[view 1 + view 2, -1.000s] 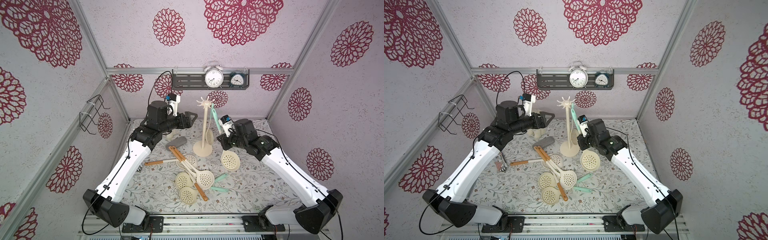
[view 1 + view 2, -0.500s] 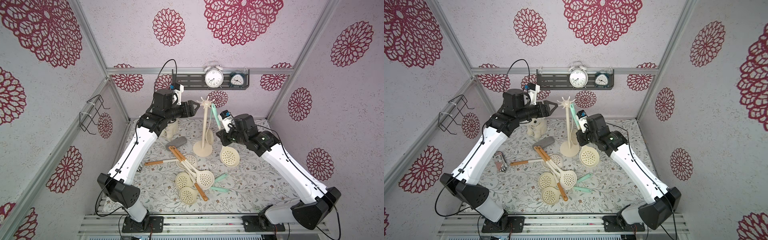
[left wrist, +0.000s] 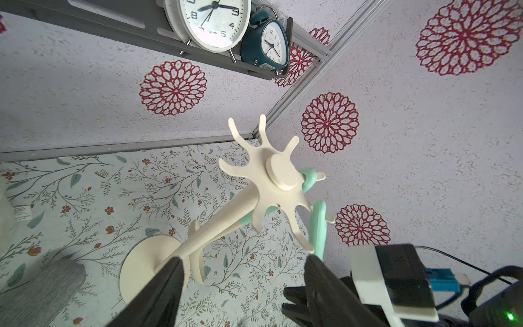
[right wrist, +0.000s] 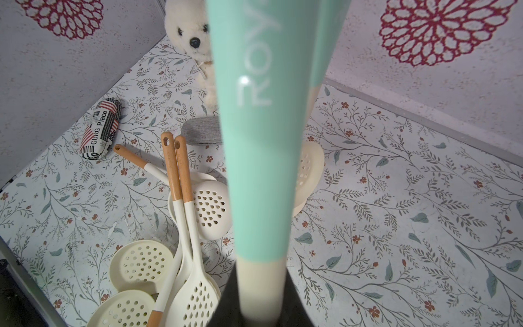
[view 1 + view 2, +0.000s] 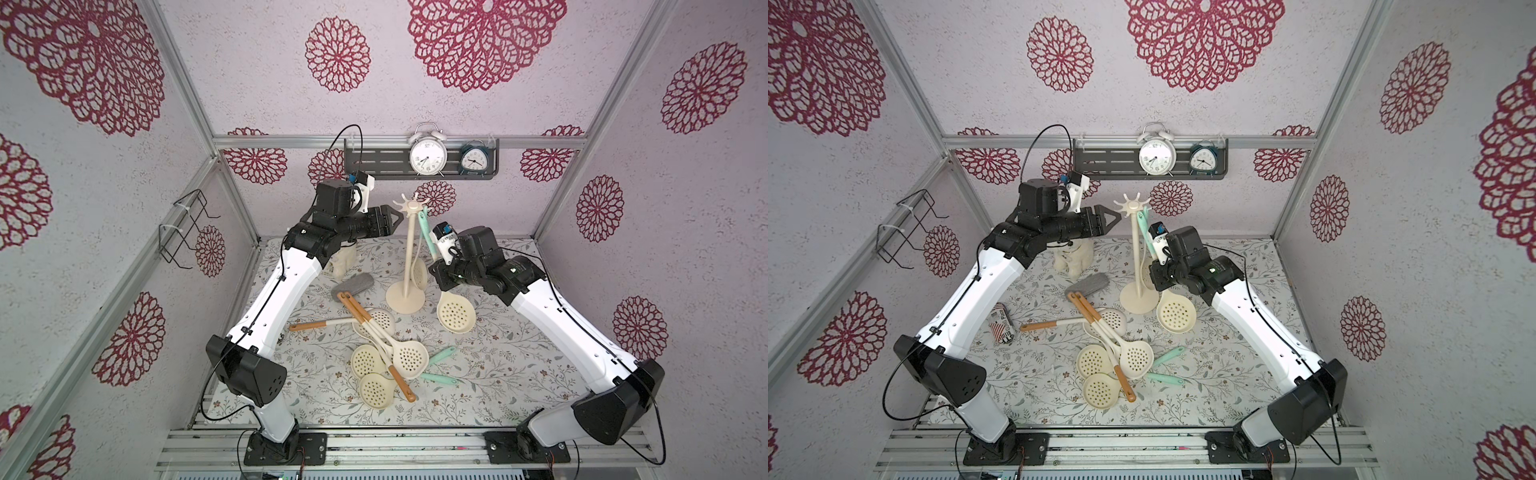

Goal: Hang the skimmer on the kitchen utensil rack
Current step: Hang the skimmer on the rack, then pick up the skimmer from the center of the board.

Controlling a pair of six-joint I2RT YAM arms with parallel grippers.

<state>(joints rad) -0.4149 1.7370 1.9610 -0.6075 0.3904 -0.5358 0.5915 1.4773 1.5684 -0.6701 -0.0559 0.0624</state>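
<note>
The skimmer [image 5: 455, 318] we want is in the right claw [image 4: 260, 300], which is shut tight on the cream neck just under the mint-green handle. Its round holey head hangs low beside the foot of the rack [image 5: 409, 253], and its top end is up by the little hooks. We cannot tell if it is on a hook yet. Another skimmer [image 5: 420, 272] hangs there already. The left claw [image 3: 243, 259] is open, its fingers spread wide close to the pole, just under the hooks. We think the skimmer is light and stiff but smooth, so it could slip or swing. Holding the neck is good, because it leaves the top end free.
</note>
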